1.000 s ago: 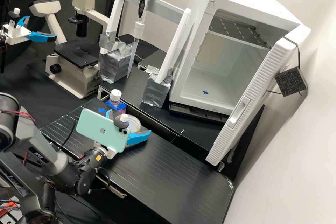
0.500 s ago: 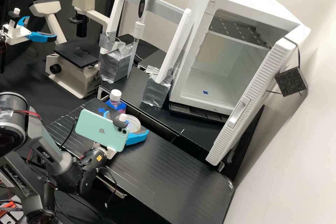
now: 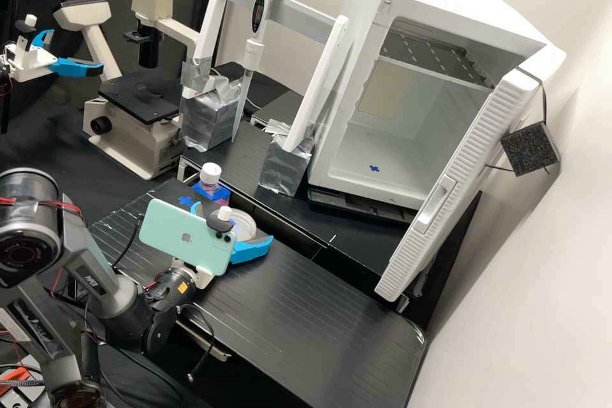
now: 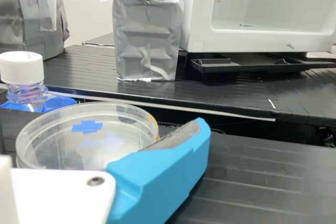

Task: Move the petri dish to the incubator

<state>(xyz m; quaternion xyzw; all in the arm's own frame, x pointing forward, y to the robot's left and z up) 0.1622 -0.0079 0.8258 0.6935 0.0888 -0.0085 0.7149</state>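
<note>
The gripper point(image 3: 233, 222) is low over the near black work surface point(image 3: 306, 306), its blue fingers point(image 3: 252, 251) set wide apart. The petri dish point(image 4: 50, 145) lies between them, round and clear, with a blue tape mark point(image 4: 87, 126) showing on or through it. In the wrist view, one finger runs alongside the petri dish and overlaps its rim in the line of sight; whether the two touch cannot be determined. The petri dish appears level.

A pale green phone point(image 3: 186, 236) is mounted on the arm above the wrist. Just beside the petri dish stands an upright bottle point(image 3: 210, 173) with a white cap and blue tape round its body. A blue cross point(image 3: 186, 201) is stuck to the work surface near the bottle.

Farther back, past a dark gap, is a second black surface point(image 3: 299, 224). On it, a pipette point(image 3: 256, 16) hangs upright in a white frame point(image 3: 319, 86) whose feet are wrapped in silver tape. The incubator point(image 3: 347, 140) stands next to the frame, well apart from the petri dish; its door point(image 3: 456, 172) is open, and a blue cross marks its floor. A microscope point(image 3: 137, 134) stands on the frame's other side.
</note>
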